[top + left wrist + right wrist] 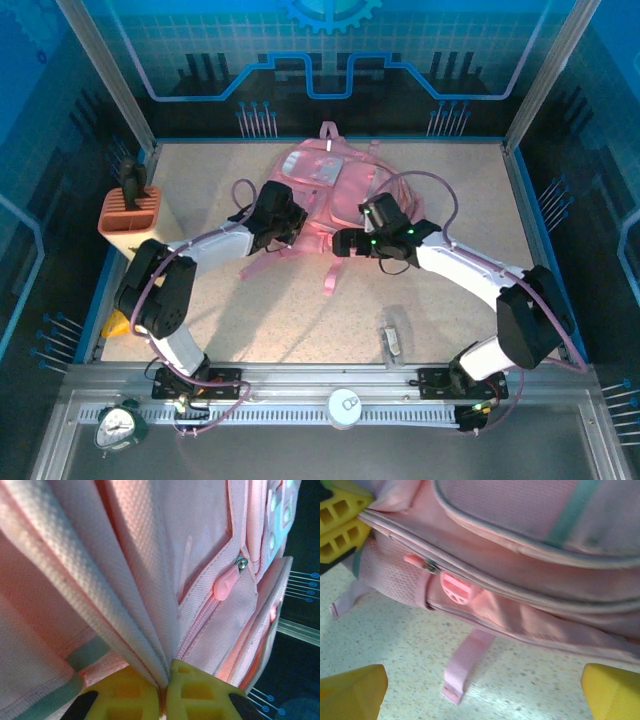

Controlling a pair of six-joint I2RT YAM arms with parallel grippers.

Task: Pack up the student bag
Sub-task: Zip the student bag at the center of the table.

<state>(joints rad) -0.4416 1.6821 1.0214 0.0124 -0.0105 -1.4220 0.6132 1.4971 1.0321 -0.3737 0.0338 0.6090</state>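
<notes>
Speckled beige tabletop [250, 320] inside a blue-walled enclosure carried the student bag [325, 190], which lay flat toward the far middle of the surface with its thin straps trailing back toward the arms. The bag looked zipped up, so the packing seemed barely begun.

At the bag's near-left edge the left gripper [164, 682] had its yellow fingers pressed together on a raised fold of the pink fabric, right beside a zipper line. A pink zip pull [227, 582] hung apart from the fingers, further along that seam. This pinch was most likely meant to anchor the soft bag and tauten the seam so that a zipper could be drawn without the fabric sliding.

The right gripper [482, 692] stood fully spread and held nothing. It hovered low over the table just beside the bag's near edge, apart from the fabric, with a loose strap [467, 665] lying between its fingers and a second zip pull [417, 561] ahead of it. That pull looked like its probable target.

Further out, an orange pen holder box [132, 215] sat well apart at the left edge, and a small alarm clock [120, 425] rested on the front rail.
</notes>
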